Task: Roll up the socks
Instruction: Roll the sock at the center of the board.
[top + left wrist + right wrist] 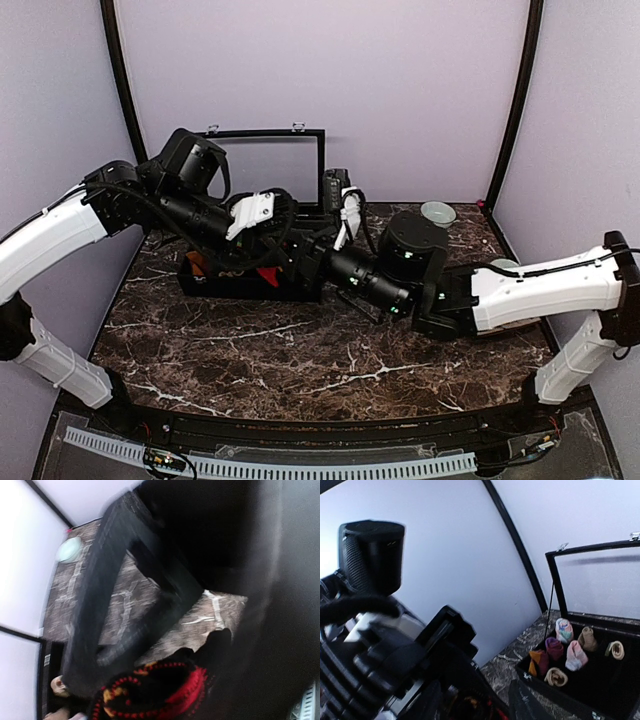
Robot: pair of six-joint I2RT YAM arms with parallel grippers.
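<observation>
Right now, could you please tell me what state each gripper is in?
Left gripper: cannot be told; view blurred, black argyle sock near it.
Right gripper: cannot be told; fingers unclear.

Pale lavender walls [400, 90], black corner posts [515, 100], dark brown white-veined marble tabletop [300, 355].

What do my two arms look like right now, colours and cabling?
Both have glossy white link shells, left arm and right arm, with black cylindrical joint motors, black forearms, small white wrist housings and loose black cables. No markings are legible.
</observation>
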